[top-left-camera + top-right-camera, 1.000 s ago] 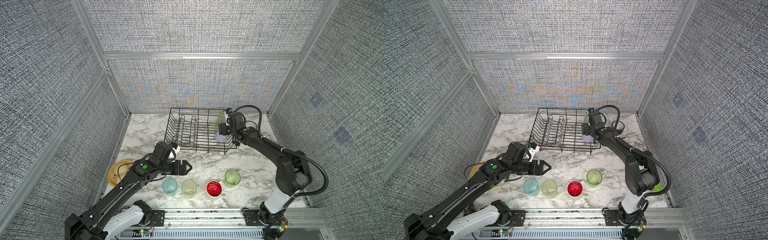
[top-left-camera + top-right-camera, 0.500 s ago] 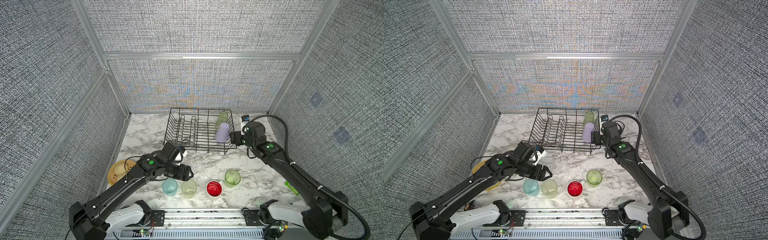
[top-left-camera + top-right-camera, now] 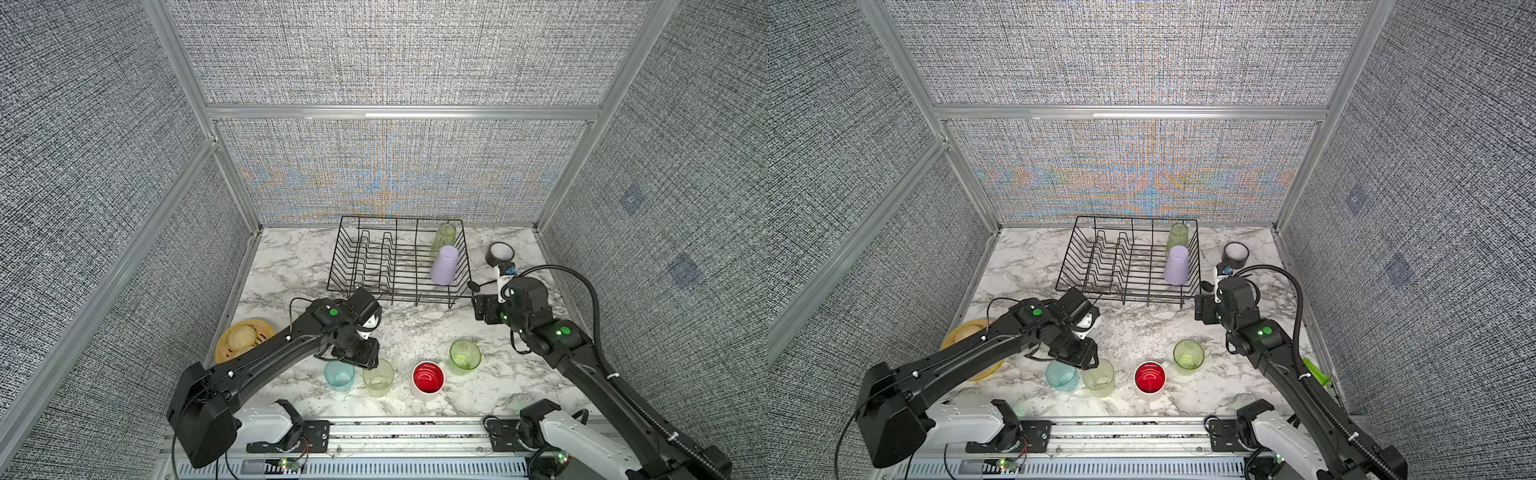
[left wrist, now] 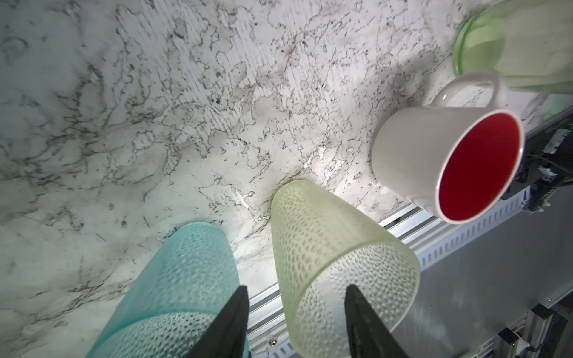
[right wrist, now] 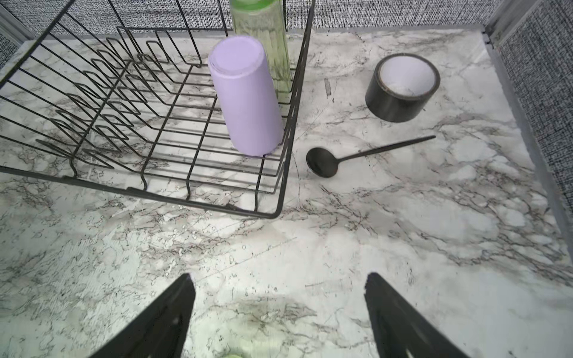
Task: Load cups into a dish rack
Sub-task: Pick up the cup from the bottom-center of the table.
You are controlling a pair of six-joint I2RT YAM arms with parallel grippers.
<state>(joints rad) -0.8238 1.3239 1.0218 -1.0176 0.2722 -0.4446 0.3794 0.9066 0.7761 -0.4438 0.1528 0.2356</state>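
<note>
The black wire dish rack (image 3: 390,266) stands at the back of the marble-patterned table (image 3: 415,332). It holds two cups at its right end: an opaque lilac plastic tumbler (image 3: 444,266) and, behind it, a tall translucent green tumbler (image 3: 444,237). Both are mouth-down, presumably to drain, and both sit against the side wall, leaving the prong slots free. Four cups stand upright along the front edge: a translucent teal tumbler (image 3: 340,374), a pale yellow-green dimpled tumbler (image 3: 378,377), a white handled mug with a red inside (image 3: 428,377) and a short green tumbler (image 3: 465,357). The left gripper (image 4: 296,286) is down on the yellow-green tumbler with its jaws apart. One finger is in the narrow gap beside the teal tumbler and the other appears to be inside the mouth, probably a rim pinch because the neighbours crowd it. No squeeze on the wall shows yet. The right gripper (image 5: 279,310) hangs wide open and empty over bare table near the rack's front corner, well placed for the short green tumbler.
</note>
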